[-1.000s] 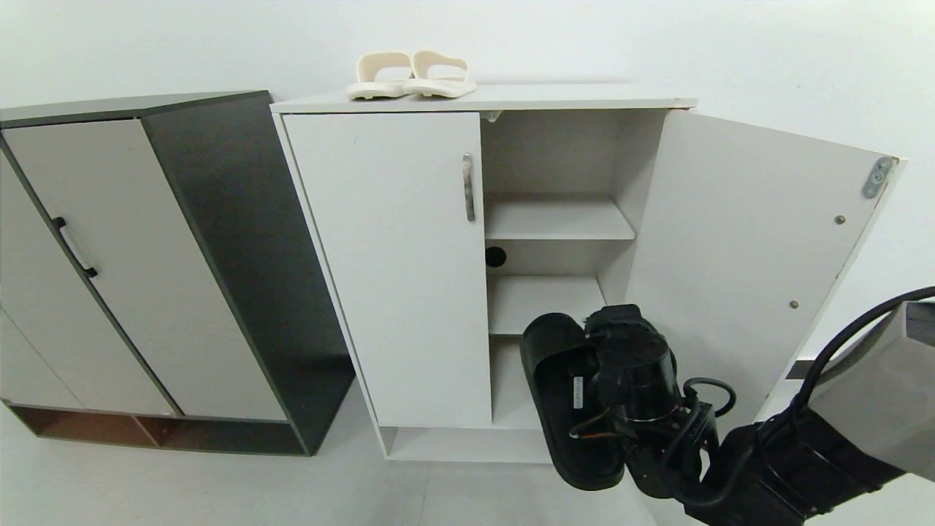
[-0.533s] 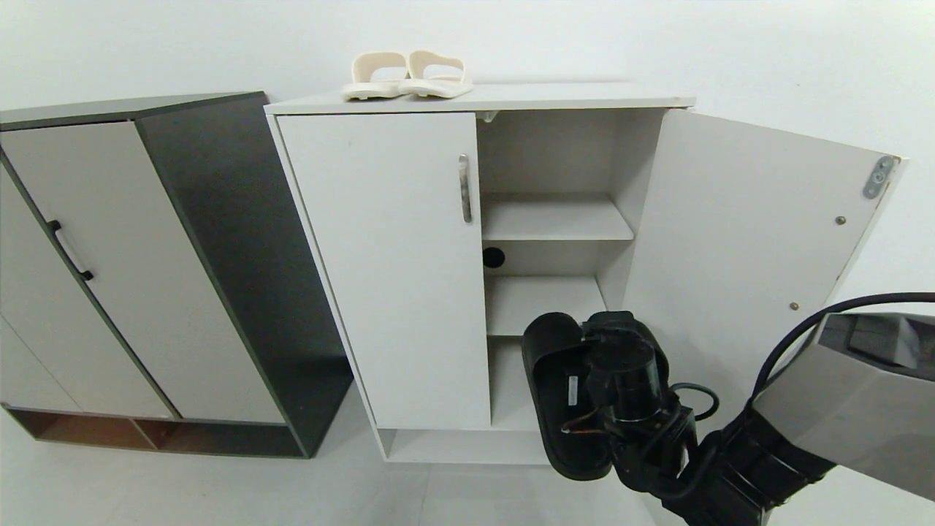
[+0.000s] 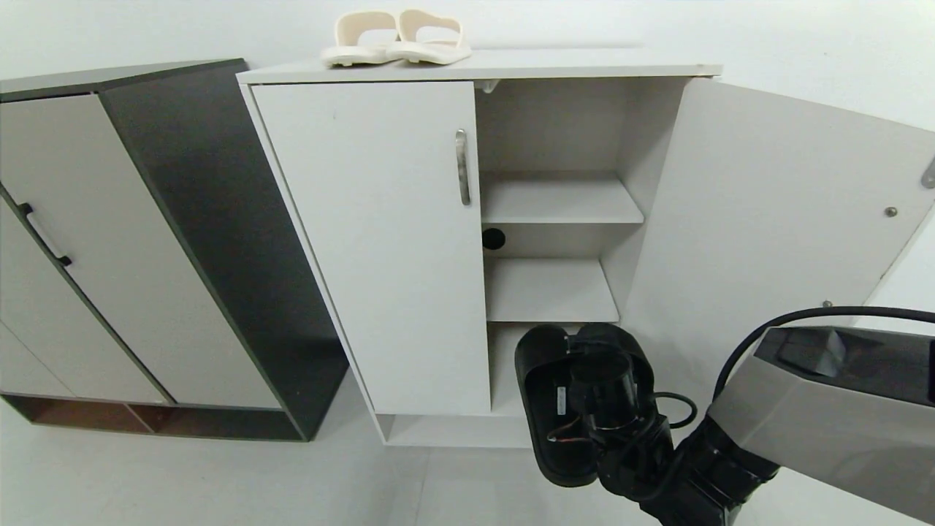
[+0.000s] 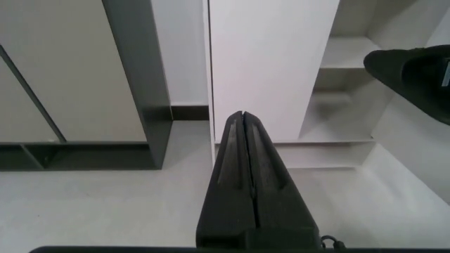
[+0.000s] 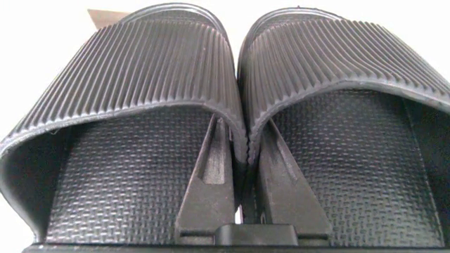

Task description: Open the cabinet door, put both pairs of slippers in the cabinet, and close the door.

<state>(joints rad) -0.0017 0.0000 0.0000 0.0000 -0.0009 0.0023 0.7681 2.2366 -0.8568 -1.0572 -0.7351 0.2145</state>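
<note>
The white cabinet (image 3: 380, 241) has its right door (image 3: 767, 226) swung open, its left door shut. Cream slippers (image 3: 398, 38) lie on its top. My right gripper (image 5: 242, 158) is shut on the black slippers (image 3: 559, 398), its fingers (image 5: 211, 176) pinching the two inner straps together. The pair (image 5: 162, 119) hangs in front of the lowest compartment (image 3: 504, 372), toes toward the opening. In the left wrist view my left gripper (image 4: 243, 119) is shut on nothing, low above the floor before the cabinet, and the black slippers (image 4: 415, 70) show at the edge.
A dark grey cabinet (image 3: 153, 234) with pale doors stands against the white one's left side. Two bare shelves (image 3: 559, 201) sit inside the open half, with a round hole (image 3: 494, 238) in the back panel. Grey floor (image 3: 219, 482) lies in front.
The head camera has moved nearer the cabinet, so the whole picture has shifted. My right arm with the black slippers has moved a little lower and closer to the bottom compartment.
</note>
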